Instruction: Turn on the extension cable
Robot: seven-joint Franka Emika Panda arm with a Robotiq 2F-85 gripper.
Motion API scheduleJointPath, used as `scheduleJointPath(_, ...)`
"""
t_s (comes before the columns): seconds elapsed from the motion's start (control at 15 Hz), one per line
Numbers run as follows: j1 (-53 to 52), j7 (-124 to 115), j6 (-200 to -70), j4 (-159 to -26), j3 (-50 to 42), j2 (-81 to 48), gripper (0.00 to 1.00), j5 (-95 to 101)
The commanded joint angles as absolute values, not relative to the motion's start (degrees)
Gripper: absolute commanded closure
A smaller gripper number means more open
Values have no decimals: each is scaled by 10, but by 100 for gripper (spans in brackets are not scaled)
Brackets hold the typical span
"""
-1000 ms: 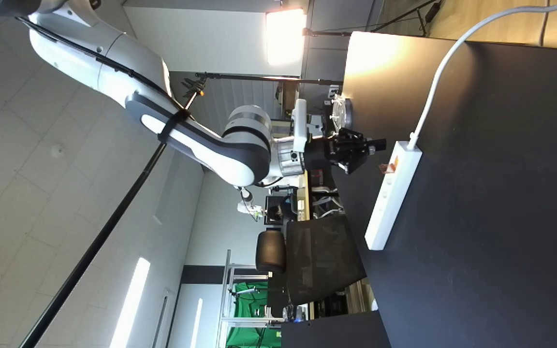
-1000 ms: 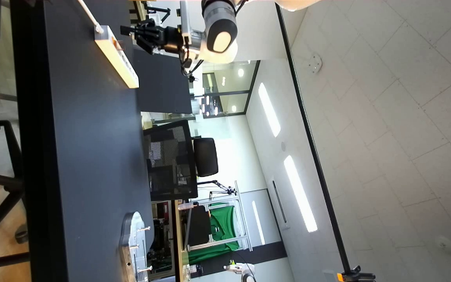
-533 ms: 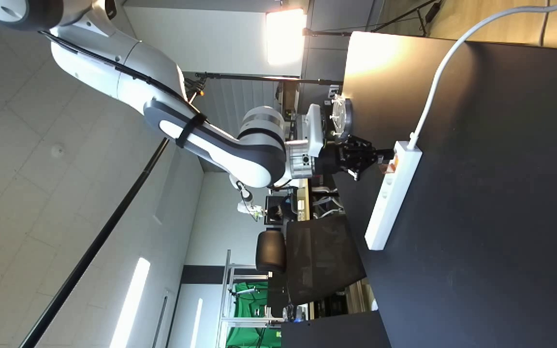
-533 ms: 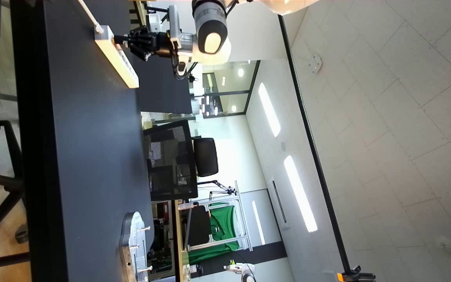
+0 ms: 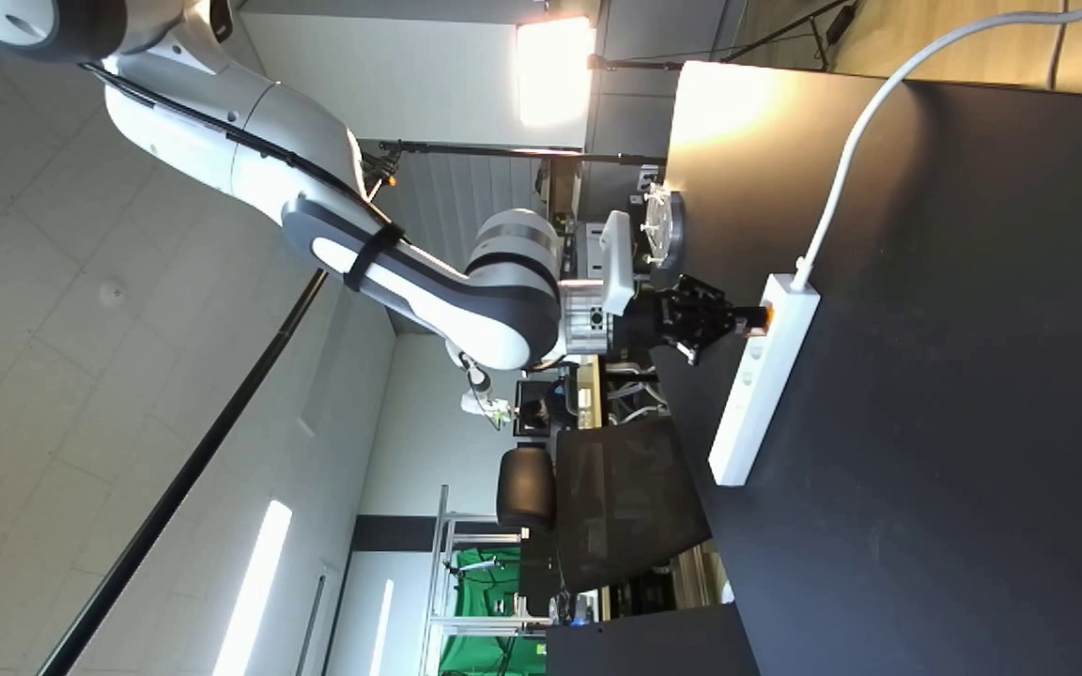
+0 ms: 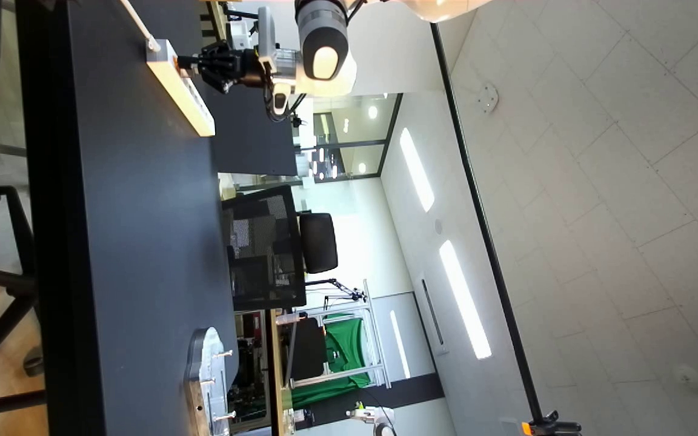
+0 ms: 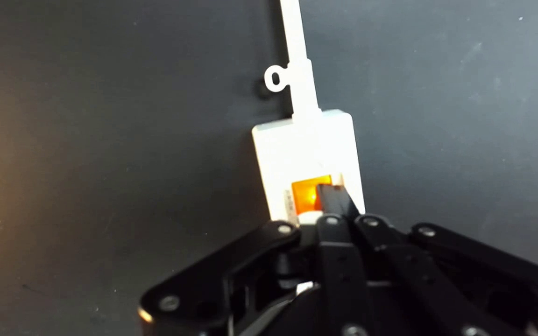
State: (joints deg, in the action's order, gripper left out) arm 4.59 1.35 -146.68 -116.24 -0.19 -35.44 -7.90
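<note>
A black chair [image 6: 267, 248] stands beyond the table [image 6: 152, 242].

No legible text; blurred marking [image 7: 290, 203] on the extension cable [image 7: 304, 147] beside its orange switch [image 7: 304, 193].

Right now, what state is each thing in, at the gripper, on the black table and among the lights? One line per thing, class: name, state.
Gripper: shut, at the orange switch.
Orange switch: partly covered by the gripper; on or off, cannot tell.
Extension cable: lying on the black table.
White cord: attached to one end of the extension cable.
Pegged board: resting on the black table.
Ceiling lights: lit.
Lamp panel: lit.
</note>
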Motion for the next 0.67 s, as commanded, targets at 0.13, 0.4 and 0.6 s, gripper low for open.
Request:
scheduleJointPath(0.13,50,10,-1458,-1152,2,-363,100,-80)
scheduleJointPath(0.4,49,9,-1460,-1152,0,-363,100,-78)
scheduleJointPath(0.6,48,9,-1460,-1152,0,-364,100,-77)
